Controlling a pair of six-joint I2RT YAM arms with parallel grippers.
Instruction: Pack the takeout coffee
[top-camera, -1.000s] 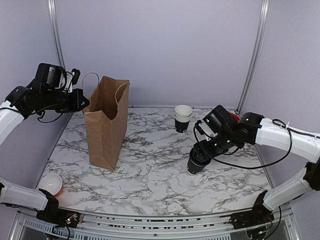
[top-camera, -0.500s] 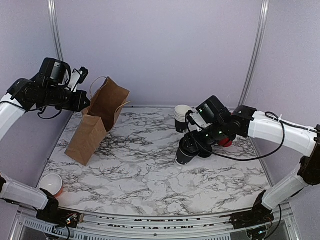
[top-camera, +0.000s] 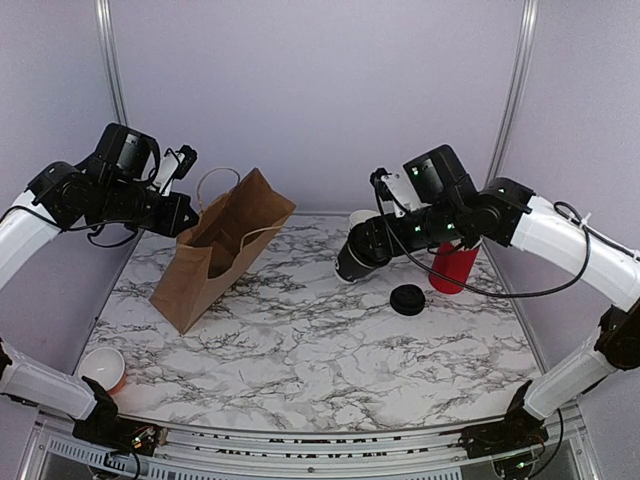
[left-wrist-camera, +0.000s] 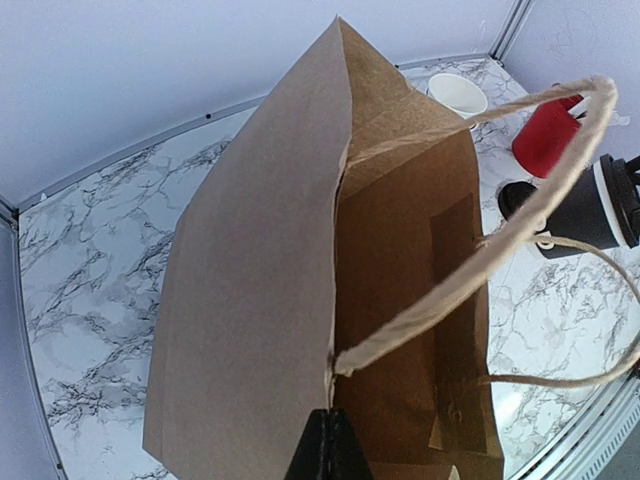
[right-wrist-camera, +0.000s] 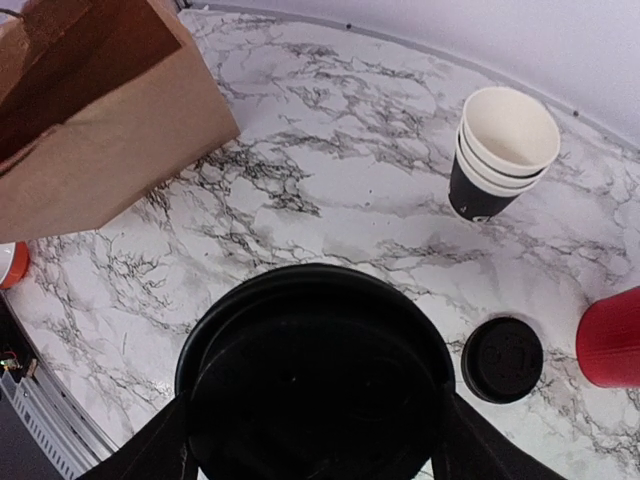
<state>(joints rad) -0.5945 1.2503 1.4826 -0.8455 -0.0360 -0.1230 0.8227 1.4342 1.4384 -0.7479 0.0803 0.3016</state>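
Clamped around the coffee cup (top-camera: 358, 258), my right claw (top-camera: 380, 240) has its fingers spread only as wide as the cup, pressing either side just below the lid (right-wrist-camera: 315, 370). The cup hangs tilted above the table (top-camera: 300, 350), its base pointing toward the paper bag (top-camera: 222, 250) but clear of it, near the stack of empty cups (right-wrist-camera: 500, 155). My left claw (left-wrist-camera: 325, 455) is pinched tight on the bag's rim, tipping the bag so its mouth faces the cup.

I judge this to be the carrying step: the cup is lifted but not yet in the bag. Next I would need to bring it across to the mouth, past the rope handles (left-wrist-camera: 480, 260), and straighten it before letting go, or it may land on its side. A loose lid (top-camera: 407, 299) and a red cup (top-camera: 452, 265) sit off that path.
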